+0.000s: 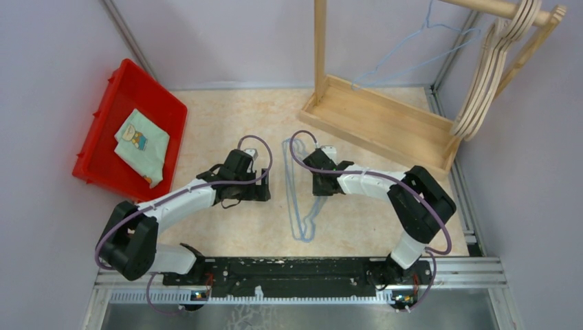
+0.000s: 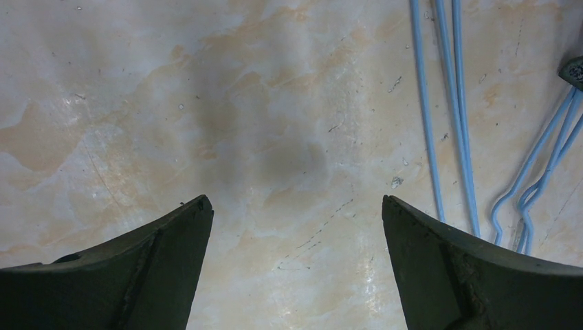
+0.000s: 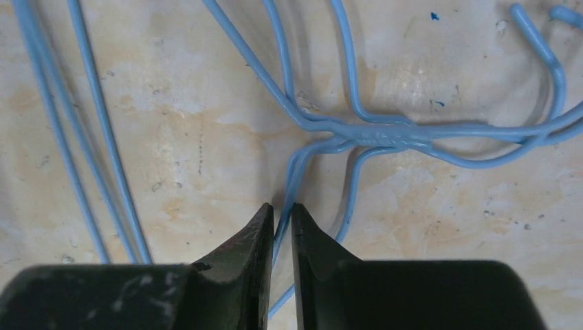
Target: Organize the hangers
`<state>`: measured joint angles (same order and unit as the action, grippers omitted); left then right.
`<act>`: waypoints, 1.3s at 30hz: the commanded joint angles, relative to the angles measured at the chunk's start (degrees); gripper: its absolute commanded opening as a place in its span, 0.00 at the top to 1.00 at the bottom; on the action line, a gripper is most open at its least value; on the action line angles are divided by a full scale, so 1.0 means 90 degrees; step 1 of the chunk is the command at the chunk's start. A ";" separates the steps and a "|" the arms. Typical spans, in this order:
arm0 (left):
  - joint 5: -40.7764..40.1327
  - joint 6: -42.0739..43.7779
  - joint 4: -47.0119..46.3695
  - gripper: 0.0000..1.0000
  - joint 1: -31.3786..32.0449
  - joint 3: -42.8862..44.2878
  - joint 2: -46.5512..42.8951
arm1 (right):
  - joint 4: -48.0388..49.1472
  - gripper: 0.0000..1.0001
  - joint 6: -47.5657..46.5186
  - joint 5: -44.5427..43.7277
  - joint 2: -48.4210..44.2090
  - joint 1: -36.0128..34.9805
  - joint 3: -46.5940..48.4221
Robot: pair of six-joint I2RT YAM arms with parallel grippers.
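Thin light-blue wire hangers (image 1: pixel 295 199) lie stacked flat on the table between my arms. My right gripper (image 1: pixel 316 187) is down on them; in the right wrist view its jaws (image 3: pixel 280 213) are shut on one wire just below the twisted neck (image 3: pixel 385 134). My left gripper (image 1: pixel 258 191) is open and empty (image 2: pixel 295 203) just above the table, with the blue wires (image 2: pixel 447 103) to its right. Several beige wooden hangers (image 1: pixel 491 69) hang on the rack rail at top right. One blue wire hanger (image 1: pixel 405 58) hangs beside them.
The wooden rack frame (image 1: pixel 371 113) stands at the back right, its tray base on the table. A red bin (image 1: pixel 117 103) holding a folded cloth (image 1: pixel 142 144) sits at the left. Purple cables run along both arms.
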<state>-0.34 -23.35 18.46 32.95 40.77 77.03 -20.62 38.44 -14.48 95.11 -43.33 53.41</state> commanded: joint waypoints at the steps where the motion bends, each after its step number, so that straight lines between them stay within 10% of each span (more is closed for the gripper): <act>1: 0.0066 0.0014 -0.0033 0.02 -0.0038 0.0091 0.0026 | -0.0253 0.94 -0.0169 -0.0262 -0.0305 -0.0044 0.0348; 32: 0.0167 0.0049 -0.0410 0.02 -0.0057 0.0326 -0.0034 | -0.1263 1.00 -0.1603 0.0740 -0.1600 -0.0113 0.3069; 39: 0.0165 0.0113 -0.0374 0.02 -0.0058 0.0383 -0.0159 | -0.2085 1.00 -0.2231 -0.0906 -0.1562 -0.0118 0.4663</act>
<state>0.64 -23.29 15.42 32.71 42.98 77.12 -36.69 23.03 -12.62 82.24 -43.92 85.27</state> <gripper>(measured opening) 0.978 0.017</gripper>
